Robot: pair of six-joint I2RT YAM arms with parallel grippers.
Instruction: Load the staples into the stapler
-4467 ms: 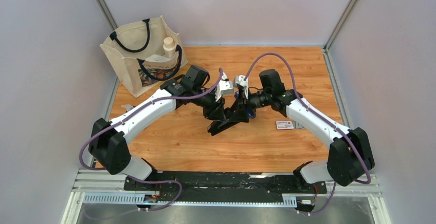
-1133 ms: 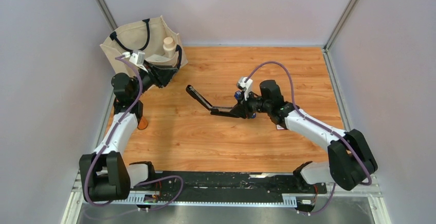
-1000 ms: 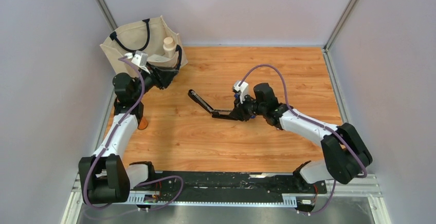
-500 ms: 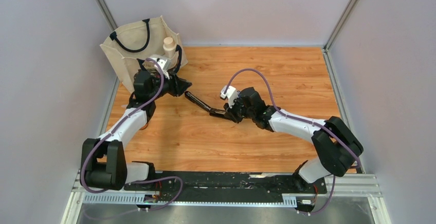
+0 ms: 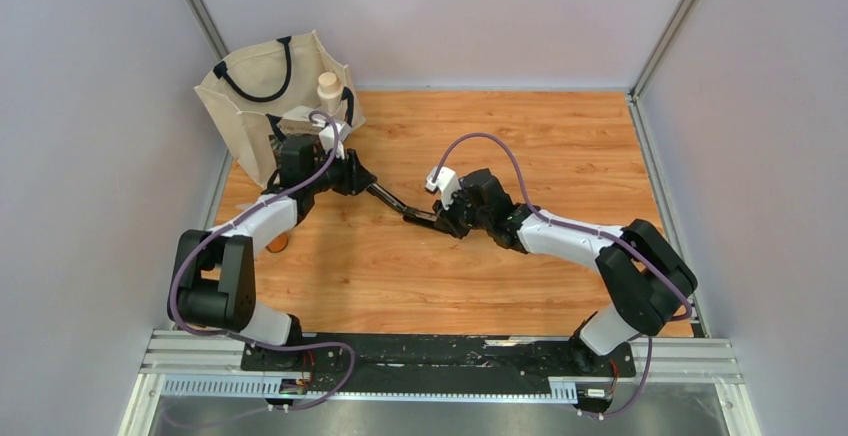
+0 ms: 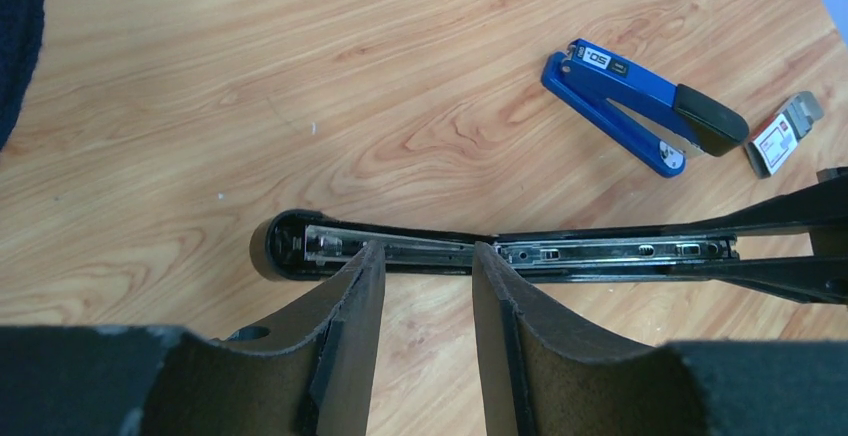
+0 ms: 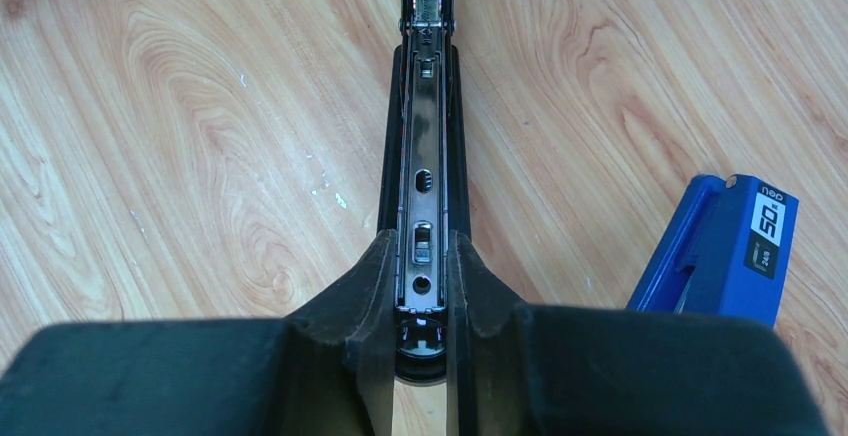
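A black stapler [image 5: 390, 199] is held opened out above the wooden table, its metal staple channel [image 6: 600, 253] facing up. My right gripper [image 5: 438, 218] is shut on its near end, the fingers clamping the channel [image 7: 425, 136] from both sides in the right wrist view [image 7: 422, 246]. My left gripper [image 5: 362, 181] is open, its fingertips at the rounded far end of the stapler [image 6: 425, 256], with nothing held. The staples' small white box with red print [image 6: 783, 136] lies beyond, a grey strip beside it; it is hidden under the right arm in the top view.
A blue stapler [image 6: 640, 111] lies closed on the table near the staples box, and also shows in the right wrist view [image 7: 720, 251]. A cream tote bag [image 5: 270, 106] holding a bottle [image 5: 328, 86] stands at the back left. A small orange object [image 5: 277, 243] sits by the left arm.
My left arm swung from the tote bag over to the far end of the black stapler. My right gripper carried the opened stapler leftward and set it lower.
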